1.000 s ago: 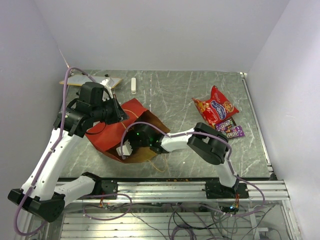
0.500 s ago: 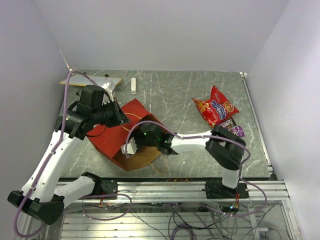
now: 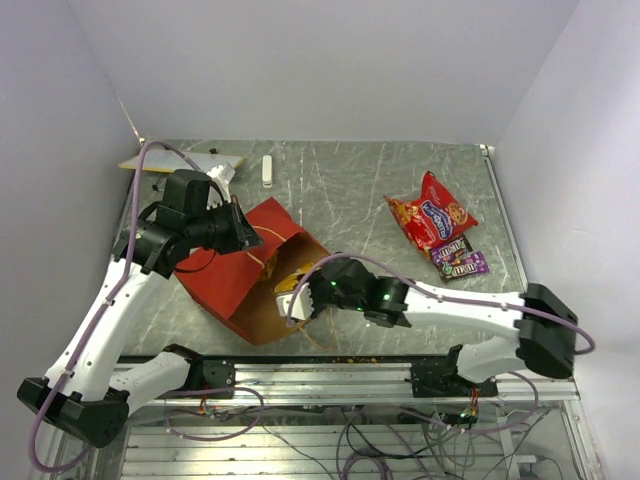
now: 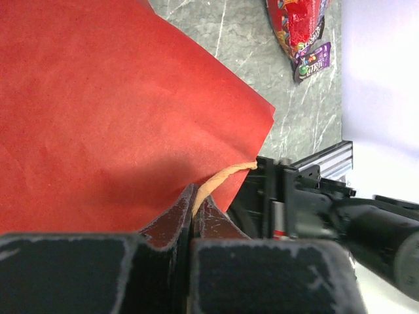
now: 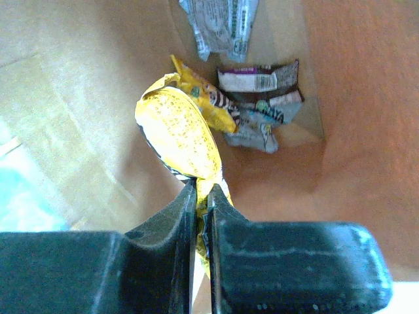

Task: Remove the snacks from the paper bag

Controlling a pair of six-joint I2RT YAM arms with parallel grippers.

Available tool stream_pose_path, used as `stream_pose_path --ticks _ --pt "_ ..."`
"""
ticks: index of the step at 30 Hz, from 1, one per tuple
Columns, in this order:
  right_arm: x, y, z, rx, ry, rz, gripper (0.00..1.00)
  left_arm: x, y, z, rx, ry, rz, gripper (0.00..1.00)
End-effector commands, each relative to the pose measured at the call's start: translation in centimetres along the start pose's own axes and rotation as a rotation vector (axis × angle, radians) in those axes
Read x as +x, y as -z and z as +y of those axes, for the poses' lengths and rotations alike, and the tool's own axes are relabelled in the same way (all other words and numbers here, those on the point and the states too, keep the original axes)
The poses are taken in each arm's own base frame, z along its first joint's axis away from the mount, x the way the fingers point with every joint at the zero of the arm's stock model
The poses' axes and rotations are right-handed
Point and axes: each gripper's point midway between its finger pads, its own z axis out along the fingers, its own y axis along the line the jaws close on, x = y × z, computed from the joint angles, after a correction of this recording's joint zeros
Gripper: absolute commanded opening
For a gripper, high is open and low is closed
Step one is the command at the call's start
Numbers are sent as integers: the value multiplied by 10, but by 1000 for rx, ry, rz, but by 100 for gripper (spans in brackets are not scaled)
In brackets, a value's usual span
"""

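The paper bag (image 3: 232,272) lies on its side, red outside and brown inside, mouth towards the right arm. My left gripper (image 3: 244,238) is shut on its tan string handle (image 4: 222,176), against the red bag wall (image 4: 111,111). My right gripper (image 5: 203,191) reaches into the bag mouth (image 3: 296,304) and is shut on a yellow-orange snack packet (image 5: 178,134). Deeper inside the bag lie a silver packet (image 5: 222,23), a purple-brown wrapper (image 5: 258,78) and another silver wrapper (image 5: 262,129). On the table to the right lie a red chip bag (image 3: 432,218) and purple and brown candy wrappers (image 3: 460,260).
A small white stick (image 3: 267,170) and a flat tan board (image 3: 175,160) lie at the back left. The aluminium rail (image 3: 350,376) runs along the near edge. Walls close in the table on the left, back and right.
My right gripper has closed on the yellow packet and drawn back to the right towards the bag mouth, its arm stretching out right. The left gripper keeps hold of the handle.
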Motion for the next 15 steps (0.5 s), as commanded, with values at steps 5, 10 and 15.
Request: stream_pose_path --ticks 5,10,15 --pt "5 83 8 -46 -240 113 0 -10 0 1 -10 -43 -35 7" --pt "-6 121 -41 158 -290 77 0 -17 -3 4 -33 -46 -51 7" --pt "20 150 -104 488 -392 103 0 -20 -4 4 -40 -44 -56 7"
